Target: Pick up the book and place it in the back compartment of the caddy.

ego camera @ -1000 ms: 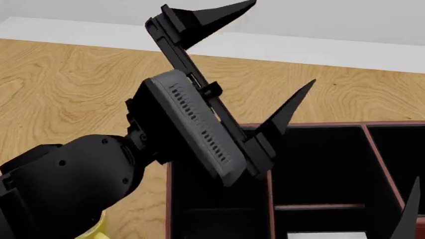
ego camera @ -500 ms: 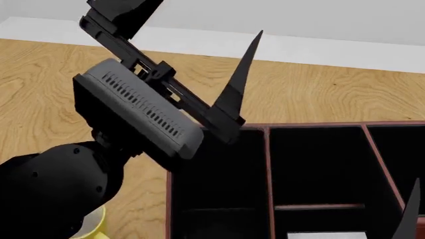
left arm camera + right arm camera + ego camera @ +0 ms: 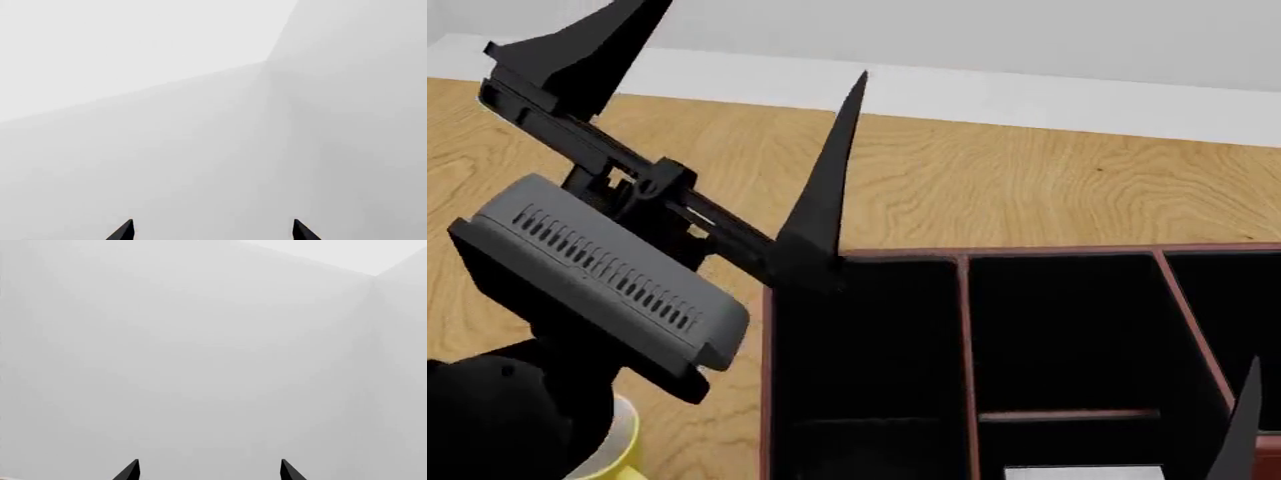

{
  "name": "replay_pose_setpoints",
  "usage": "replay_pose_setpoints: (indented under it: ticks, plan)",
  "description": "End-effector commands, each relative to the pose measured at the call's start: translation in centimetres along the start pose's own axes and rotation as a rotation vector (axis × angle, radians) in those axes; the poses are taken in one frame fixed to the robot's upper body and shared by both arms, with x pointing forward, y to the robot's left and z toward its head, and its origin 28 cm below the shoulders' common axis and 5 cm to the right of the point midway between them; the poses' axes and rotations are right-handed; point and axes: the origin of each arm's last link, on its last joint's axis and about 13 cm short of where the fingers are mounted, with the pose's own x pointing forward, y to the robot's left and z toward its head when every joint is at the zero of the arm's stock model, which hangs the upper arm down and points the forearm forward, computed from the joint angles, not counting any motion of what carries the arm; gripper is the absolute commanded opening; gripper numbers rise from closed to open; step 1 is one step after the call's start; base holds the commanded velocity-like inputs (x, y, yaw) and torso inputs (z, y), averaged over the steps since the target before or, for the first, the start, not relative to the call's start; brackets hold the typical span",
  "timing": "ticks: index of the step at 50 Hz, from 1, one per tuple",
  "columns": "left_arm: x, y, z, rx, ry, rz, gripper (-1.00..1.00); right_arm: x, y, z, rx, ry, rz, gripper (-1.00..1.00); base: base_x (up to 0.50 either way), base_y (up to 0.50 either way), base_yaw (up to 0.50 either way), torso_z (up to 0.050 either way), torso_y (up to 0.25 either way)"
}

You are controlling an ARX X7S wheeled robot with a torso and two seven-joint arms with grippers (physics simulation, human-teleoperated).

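Your left tool (image 3: 714,130) is raised high over the counter (image 3: 1028,190), pointing up and away toward the wall. Its two dark fingers stand wide apart and nothing is between them. The left wrist view agrees: only the two fingertips (image 3: 124,231) show at the edge, with pale wall behind them, so this camera gives you no help for the counter right now.

The right tool (image 3: 209,470) also looks at bare wall. In its wrist view the two tips are well apart with nothing between them, so it holds nothing. In the head view only one dark tip shows at the lower right edge, above the caddy (image 3: 961,330).

The caddy stands on the counter just beside the left arm. It is a dark box with reddish-brown walls that divide it into several compartments. The far compartments look dark inside, and I cannot see a book in them.

The book itself I cannot identify with certainty. A pale flat strip (image 3: 1084,471) lies at the bottom edge of the head view, in a near part of the caddy; it may be the book, but too little of it shows. A yellow object (image 3: 611,450) sits low on the left, half hidden by the arm.

Because both tools point upward, I judge that neither is ready for a grasp.
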Motion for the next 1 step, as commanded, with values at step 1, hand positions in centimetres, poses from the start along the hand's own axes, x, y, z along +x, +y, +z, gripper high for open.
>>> replay_pose_setpoints:
  ticks: [1]
  plan:
    - [-0.42, 0.37, 1.26, 0.024, -0.022, 0.014, 1.00, 0.00, -0.04, 0.20, -0.020, -0.029, 0.004, 1.00, 0.00, 0.00, 0.00, 0.000, 0.000]
